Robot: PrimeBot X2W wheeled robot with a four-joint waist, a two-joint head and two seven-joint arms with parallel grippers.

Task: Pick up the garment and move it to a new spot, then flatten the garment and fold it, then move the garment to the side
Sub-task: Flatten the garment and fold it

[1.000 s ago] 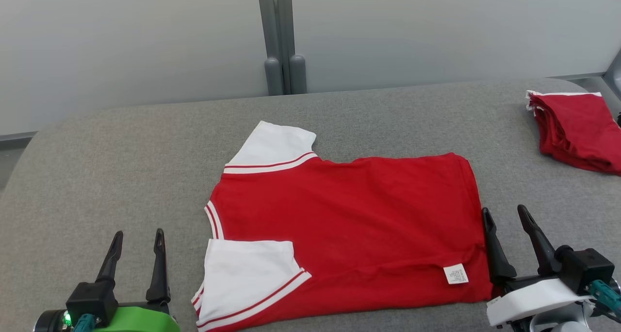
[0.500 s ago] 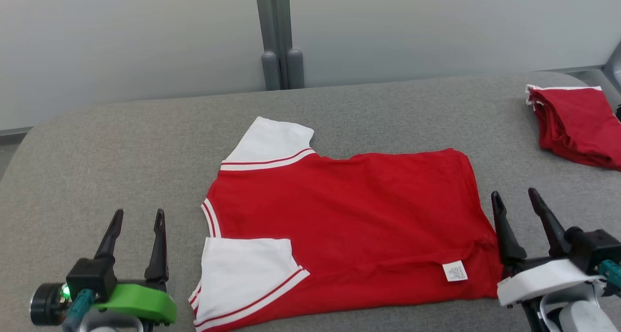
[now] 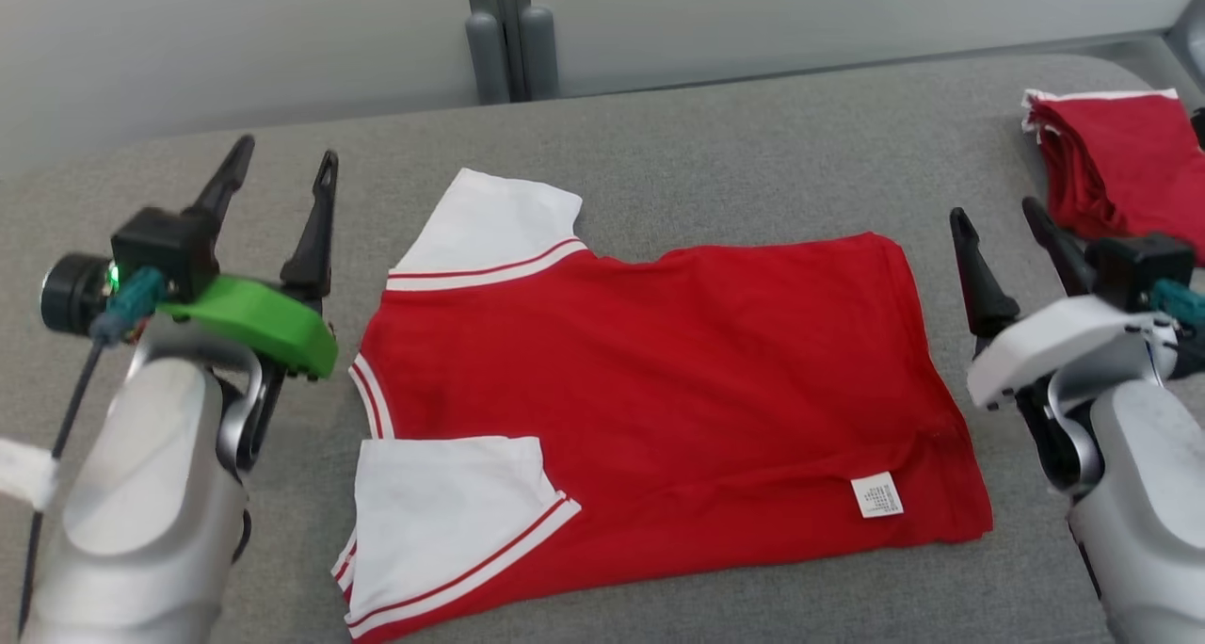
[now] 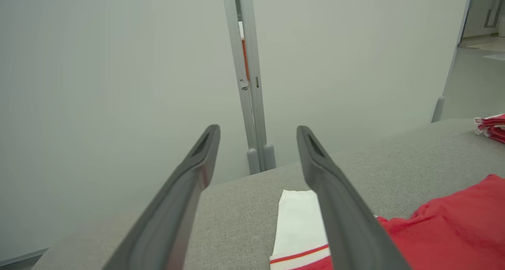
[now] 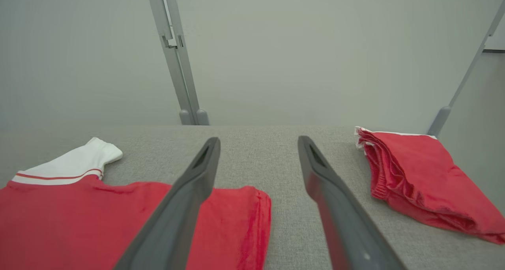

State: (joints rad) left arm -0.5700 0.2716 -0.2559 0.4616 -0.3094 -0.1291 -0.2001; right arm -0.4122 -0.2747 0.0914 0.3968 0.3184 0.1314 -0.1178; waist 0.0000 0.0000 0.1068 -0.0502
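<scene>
Red garment [image 3: 659, 380] flat; folded pile [image 3: 1125, 150] cropped rightward.

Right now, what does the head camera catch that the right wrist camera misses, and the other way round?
Head view adds: the open left gripper, the T-shirt's white care label and its near sleeve, folded onto the red body. Right wrist view adds: the bracket high on the grey partition post. Shared: the red T-shirt, its far white sleeve, the folded red pile and the open right gripper.
</scene>
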